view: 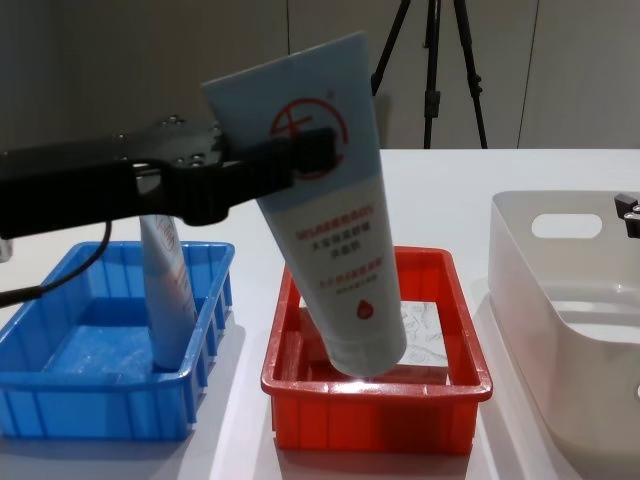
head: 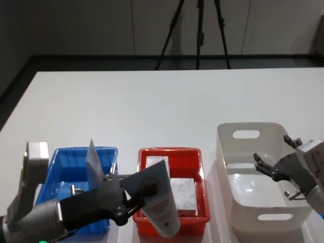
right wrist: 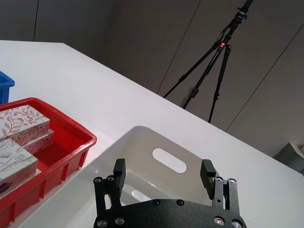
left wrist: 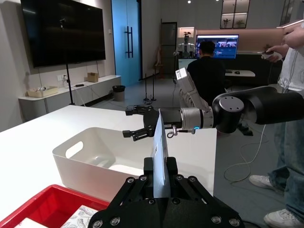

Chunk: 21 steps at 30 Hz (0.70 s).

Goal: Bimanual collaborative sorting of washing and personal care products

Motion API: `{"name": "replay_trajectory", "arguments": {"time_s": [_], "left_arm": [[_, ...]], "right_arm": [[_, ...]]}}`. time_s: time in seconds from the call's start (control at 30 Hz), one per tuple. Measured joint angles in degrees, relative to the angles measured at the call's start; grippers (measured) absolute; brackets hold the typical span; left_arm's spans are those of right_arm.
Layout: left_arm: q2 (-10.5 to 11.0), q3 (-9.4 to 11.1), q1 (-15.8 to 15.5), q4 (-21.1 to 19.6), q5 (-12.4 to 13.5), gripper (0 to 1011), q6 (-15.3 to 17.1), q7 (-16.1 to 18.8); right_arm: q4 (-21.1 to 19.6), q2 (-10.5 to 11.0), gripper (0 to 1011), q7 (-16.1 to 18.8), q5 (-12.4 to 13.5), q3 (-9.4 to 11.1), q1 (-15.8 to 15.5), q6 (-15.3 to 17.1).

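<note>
Left gripper (view: 300,160) clamps the flat crimped end of a smooth pale-blue tube (view: 335,250). The tube is tilted, round cap down over leaf-patterned boxes (head: 182,195) in the ribbed red bin (view: 370,405). Second tube (view: 165,285) stands in the blue bin (view: 100,400). Right gripper (right wrist: 164,171), fingers spread, hovers above the glossy white bin (right wrist: 137,137).

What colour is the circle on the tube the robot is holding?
Red, on the pale-blue tube. The chest view shows it best.

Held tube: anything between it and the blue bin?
Yes. The other tube stands in the right part of the blue bin, facing the held tube that the left gripper holds over the red bin.
</note>
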Motion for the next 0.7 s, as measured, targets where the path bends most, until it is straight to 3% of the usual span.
{"name": "replay_trajectory", "arguments": {"time_s": [0.3,0.7], "left_arm": [[-0.35,1.84,-1.55,0.52,-0.16,164,-0.36,-0.34],[-0.25,2.00,-1.74,0.60,-0.01,164,-0.60,0.42]], "right_arm": [[0.00,0.00,1001,0.00,0.00,0.00,0.00,0.00],[0.00,0.00,1001,0.00,0.00,0.00,0.00,0.00]]}}
